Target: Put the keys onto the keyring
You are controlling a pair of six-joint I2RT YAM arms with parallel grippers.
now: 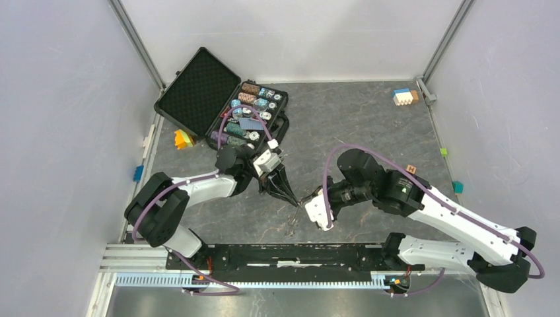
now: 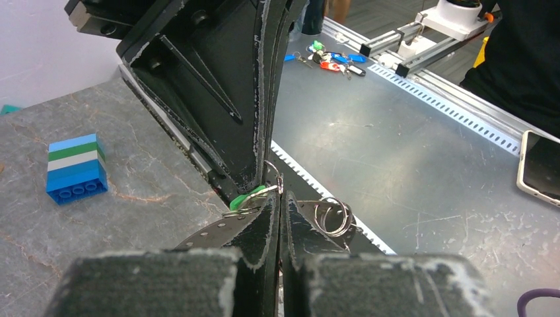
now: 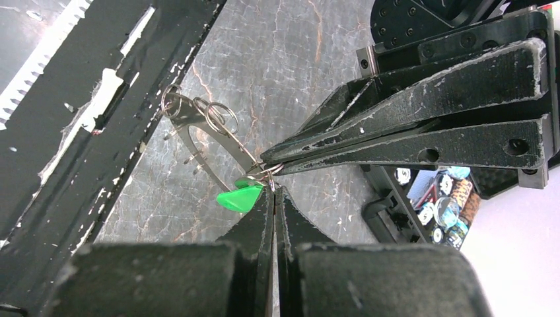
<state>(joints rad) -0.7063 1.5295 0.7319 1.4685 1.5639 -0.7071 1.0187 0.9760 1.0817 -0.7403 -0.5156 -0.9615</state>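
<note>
Both arms meet tip to tip well above the bench (image 1: 370,125), in the middle of the threading step. The left pincer (image 3: 269,166) has its jaws together, clamped on the keyring (image 3: 198,122), a thin metal piece with small wire loops. It sticks out beyond the left pincer's tips, away from the wrist. The right pincer (image 3: 273,191) is also pressed together, and it seems to grip the green key (image 3: 241,198) by the small loop at its head. How much of the key itself sits in the jaws cannot be told. The key's green head pokes out just to one side of the right pincer's tips, touching or nearly touching the left pincer's tips.

Judging from this, the key is at the ring's opening but not yet clearly on it. The next move probably calls for a small, slow slide or twist of the right pincer, with the left one soon letting go of the ring. The grip is thin, so the key could slip or pop free.
</note>
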